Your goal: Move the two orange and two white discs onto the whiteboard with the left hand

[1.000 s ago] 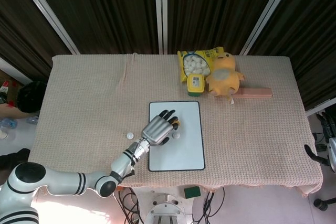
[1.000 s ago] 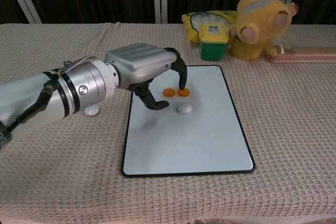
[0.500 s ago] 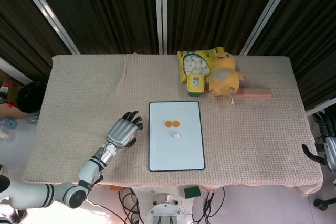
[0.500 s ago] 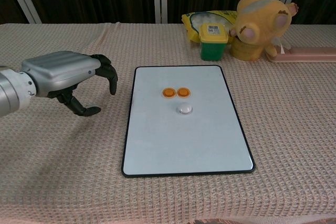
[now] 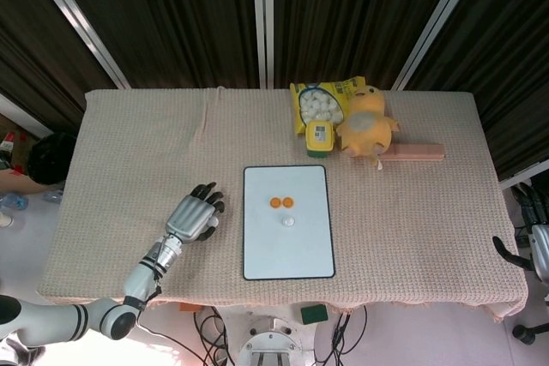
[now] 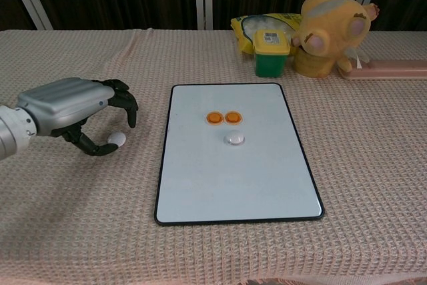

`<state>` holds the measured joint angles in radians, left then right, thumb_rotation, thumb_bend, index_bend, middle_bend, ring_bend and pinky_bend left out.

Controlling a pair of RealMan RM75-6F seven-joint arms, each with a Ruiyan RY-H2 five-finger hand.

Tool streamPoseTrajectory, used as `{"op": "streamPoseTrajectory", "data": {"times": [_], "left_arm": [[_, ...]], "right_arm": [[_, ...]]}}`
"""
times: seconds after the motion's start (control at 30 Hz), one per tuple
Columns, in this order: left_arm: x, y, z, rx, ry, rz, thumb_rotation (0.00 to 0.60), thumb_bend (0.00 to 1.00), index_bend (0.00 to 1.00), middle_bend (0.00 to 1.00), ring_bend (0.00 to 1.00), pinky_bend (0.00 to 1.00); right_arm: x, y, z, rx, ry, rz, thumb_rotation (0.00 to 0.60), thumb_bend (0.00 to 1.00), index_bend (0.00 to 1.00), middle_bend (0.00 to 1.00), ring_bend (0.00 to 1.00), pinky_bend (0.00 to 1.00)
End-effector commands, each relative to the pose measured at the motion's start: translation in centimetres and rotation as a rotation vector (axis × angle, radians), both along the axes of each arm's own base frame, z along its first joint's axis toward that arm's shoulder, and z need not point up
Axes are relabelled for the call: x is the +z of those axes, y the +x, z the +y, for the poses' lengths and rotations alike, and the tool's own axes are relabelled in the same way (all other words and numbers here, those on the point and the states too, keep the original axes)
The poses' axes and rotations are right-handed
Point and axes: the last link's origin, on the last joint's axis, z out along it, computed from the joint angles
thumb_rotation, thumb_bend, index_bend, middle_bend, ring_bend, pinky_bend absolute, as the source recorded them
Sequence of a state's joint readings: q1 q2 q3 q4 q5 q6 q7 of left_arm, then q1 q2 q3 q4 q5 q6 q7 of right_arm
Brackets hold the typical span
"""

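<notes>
Two orange discs [image 6: 223, 117] and one white disc [image 6: 233, 139] already lie on the whiteboard [image 6: 233, 185], toward its far half. The last white disc [image 6: 117, 138] lies on the tablecloth [image 6: 360, 158], left of the board. The left hand [image 6: 77, 110] hovers over it, fingers curled but apart, holding nothing; thumb and a fingertip [image 6: 131, 122] bracket the disc, and contact is unclear. The disc is flat and small on a textured cloth, so a shallow pinch could skid off it or flick it away. The right hand is partly in view at the right edge.

Three discs [image 6: 227, 125] lie on the whiteboard [image 6: 233, 178]; a fourth disc [image 6: 117, 139] lies left of it
</notes>
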<state>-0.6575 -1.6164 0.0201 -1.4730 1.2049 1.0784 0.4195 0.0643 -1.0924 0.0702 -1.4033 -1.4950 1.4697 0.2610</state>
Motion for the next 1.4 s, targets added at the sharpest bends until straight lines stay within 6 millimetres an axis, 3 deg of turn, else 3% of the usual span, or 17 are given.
{"op": "streamPoseTrajectory", "data": {"times": [0.03, 1.4], "left_arm": [[-0.04, -0.18, -0.16, 0.000, -0.001, -0.002, 0.600, 0.28, 0.39, 0.19, 0.06, 0.14], [0.25, -0.87, 0.28, 0.021, -0.006, 0.016, 0.600, 0.28, 0.43, 0.19, 0.06, 0.14]], "right_arm": [[-0.10, -0.03, -0.03, -0.002, 0.003, 0.000, 0.600, 0.28, 0.00, 0.00, 0.00, 0.00], [-0.51, 0.06, -0.18, -0.006, 0.016, 0.006, 0.600, 0.29, 0.00, 0.00, 0.00, 0.00]]}}
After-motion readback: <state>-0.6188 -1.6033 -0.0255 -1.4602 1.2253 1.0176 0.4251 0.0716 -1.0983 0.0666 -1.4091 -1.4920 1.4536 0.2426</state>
